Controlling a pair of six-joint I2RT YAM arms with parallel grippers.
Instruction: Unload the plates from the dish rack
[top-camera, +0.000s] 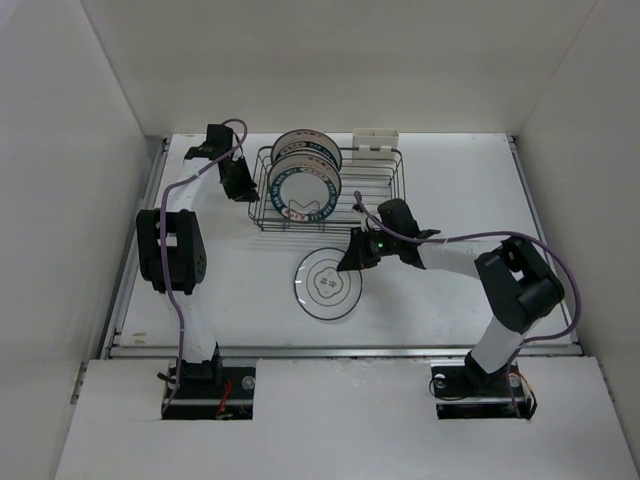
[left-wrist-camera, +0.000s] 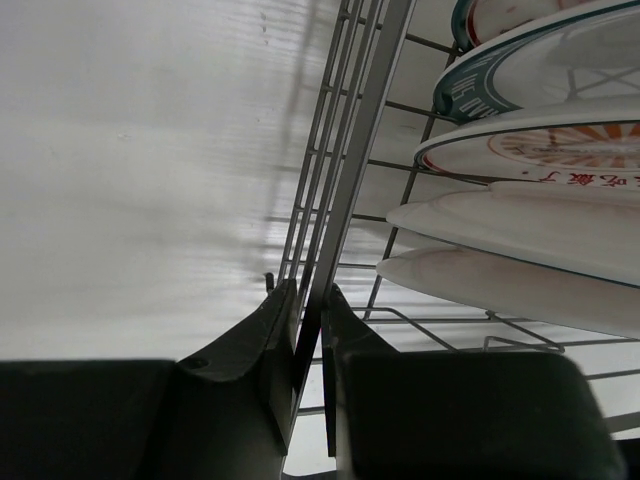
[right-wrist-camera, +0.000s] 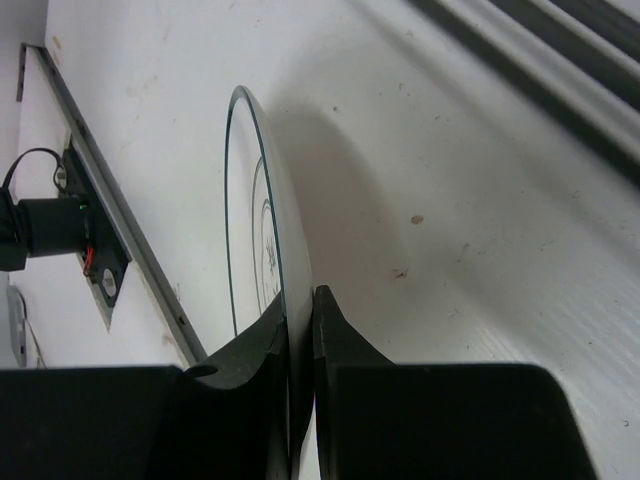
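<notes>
One plate (top-camera: 322, 285) and the dish rack (top-camera: 378, 195) both gripped
The left gripper (left-wrist-camera: 308, 295) is clamped on the rack's left wire wall — more plates (top-camera: 305, 180) stand on edge inside. The right gripper (right-wrist-camera: 300, 300) pinches the right rim of the dark-rimmed plate, flat over the table (top-camera: 450, 170) just near of the rack.

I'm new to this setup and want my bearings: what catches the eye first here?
A wire rack at the far middle of the table holds a row of upright plates. The left gripper is clamped on the rack's left wall, while the right gripper pinches the rim of one plate just in front of it.
</notes>
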